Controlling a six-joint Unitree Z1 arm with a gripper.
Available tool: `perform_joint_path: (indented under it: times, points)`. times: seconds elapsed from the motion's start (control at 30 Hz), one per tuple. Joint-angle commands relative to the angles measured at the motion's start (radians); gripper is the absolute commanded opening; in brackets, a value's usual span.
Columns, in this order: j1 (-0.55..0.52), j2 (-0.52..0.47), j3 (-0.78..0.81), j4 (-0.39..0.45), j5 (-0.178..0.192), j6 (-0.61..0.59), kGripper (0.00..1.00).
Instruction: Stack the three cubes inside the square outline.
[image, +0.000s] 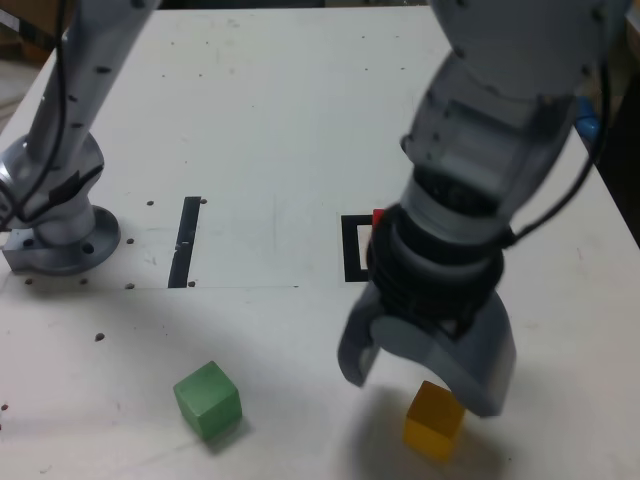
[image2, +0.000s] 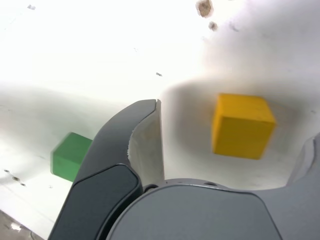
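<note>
My gripper (image: 420, 387) hangs open just over the yellow cube (image: 433, 425) near the table's front edge. In the wrist view the yellow cube (image2: 241, 126) lies between the two spread fingers (image2: 125, 140), and neither touches it. The green cube (image: 207, 398) sits on the table towards the exterior view's left, and the wrist view shows the green cube (image2: 70, 156) beyond one finger. A sliver of the red cube (image: 377, 216) shows at the square outline (image: 352, 250). My arm hides most of both.
A straight black tape strip (image: 186, 240) lies on the white table (image: 270, 120) to the exterior view's left of the outline. The arm's base (image: 60, 235) is bolted at the table's left edge. A black cable (image: 560, 195) hangs beside the wrist.
</note>
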Motion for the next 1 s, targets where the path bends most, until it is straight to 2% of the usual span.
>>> perform_joint_path:
  times: [0.0, 0.27, 0.47, 0.63, 0.83, 0.97]
  points:
    - [-0.007, 0.032, -0.015, 0.003, -0.009, -0.003, 0.97]
    - [-0.019, 0.092, -0.054, 0.003, -0.024, -0.003, 0.93]
    - [-0.021, 0.12, -0.079, 0.003, -0.033, -0.003, 0.85]
    - [-0.021, 0.133, -0.091, 0.003, -0.034, -0.012, 0.69]
    - [-0.021, 0.137, -0.093, 0.003, -0.031, -0.031, 0.4]
    - [-0.022, 0.136, -0.089, 0.003, -0.031, -0.032, 0.32]
